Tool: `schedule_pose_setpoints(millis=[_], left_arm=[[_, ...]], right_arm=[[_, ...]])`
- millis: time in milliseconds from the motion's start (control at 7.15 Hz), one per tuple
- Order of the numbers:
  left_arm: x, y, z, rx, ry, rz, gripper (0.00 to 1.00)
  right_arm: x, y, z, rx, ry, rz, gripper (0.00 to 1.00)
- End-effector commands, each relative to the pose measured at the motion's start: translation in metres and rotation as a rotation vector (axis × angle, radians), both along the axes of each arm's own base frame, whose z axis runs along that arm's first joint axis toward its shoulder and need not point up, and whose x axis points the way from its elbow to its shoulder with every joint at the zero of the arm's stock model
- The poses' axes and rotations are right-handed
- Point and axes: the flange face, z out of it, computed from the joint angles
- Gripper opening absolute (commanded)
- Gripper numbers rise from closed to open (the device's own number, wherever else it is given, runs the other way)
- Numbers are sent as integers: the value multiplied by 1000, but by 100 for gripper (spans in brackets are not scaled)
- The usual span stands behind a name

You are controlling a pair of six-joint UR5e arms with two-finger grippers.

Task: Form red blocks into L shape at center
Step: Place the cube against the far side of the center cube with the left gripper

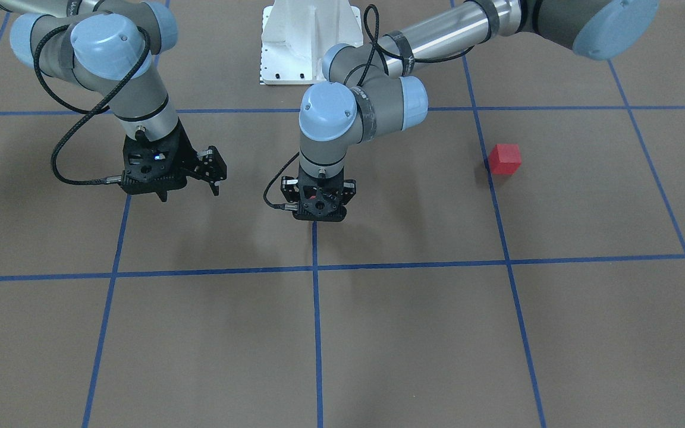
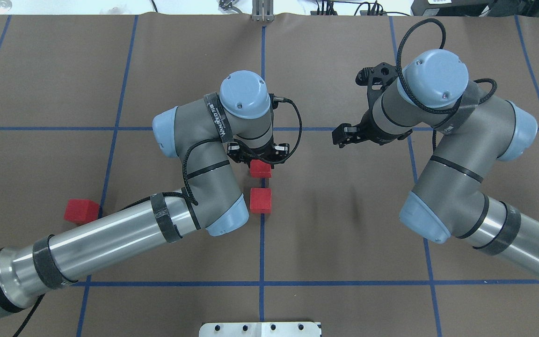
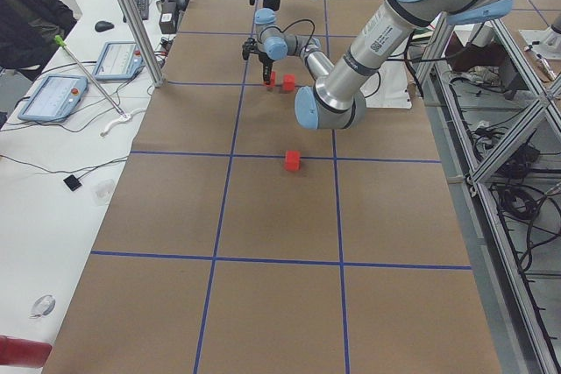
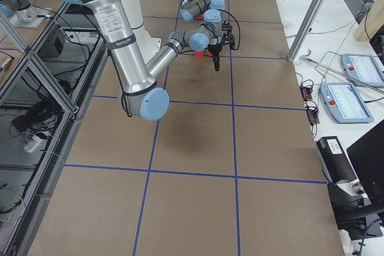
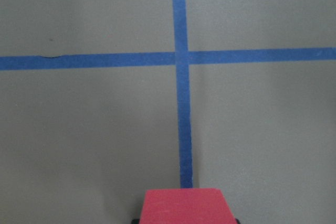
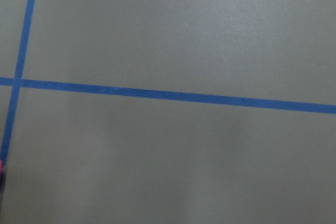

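Observation:
One red block [image 2: 260,170] sits between the fingers of my left gripper [image 2: 260,161], low over the blue centre line. In the left wrist view this block [image 5: 184,207] fills the bottom middle, with a dark fingertip at each side, so the gripper looks shut on it. A second red block [image 2: 260,200] lies on the table just nearer the robot, with a small gap between the two. The third red block [image 2: 81,210] [image 1: 504,159] lies alone far out on the robot's left. My right gripper [image 2: 343,135] [image 1: 214,173] hovers open and empty to the right of the pair.
Brown paper with blue tape grid lines [image 2: 262,234] covers the table. The robot's white base plate [image 1: 310,41] is at the near edge. My left forearm [image 2: 110,234] passes just beside the third block.

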Motion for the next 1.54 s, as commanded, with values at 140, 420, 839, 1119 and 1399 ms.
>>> schedule_pose_setpoints(millis=[140, 420, 839, 1119, 1399], left_arm=[[8, 12, 2, -7, -16, 20, 0], [7, 13, 2, -14, -26, 19, 0], [6, 22, -3, -21, -38, 28, 0], [9, 25, -3, -22, -39, 33, 0], [10, 29, 5, -28, -48, 34, 0]], right_arm=[[-3, -1, 3, -6, 5, -1, 100], [-3, -1, 3, -2, 2, -2, 100], [-4, -1, 4, -4, 4, -2, 100], [-4, -1, 4, -4, 4, -2, 100], [-4, -1, 6, -6, 7, -2, 100]])
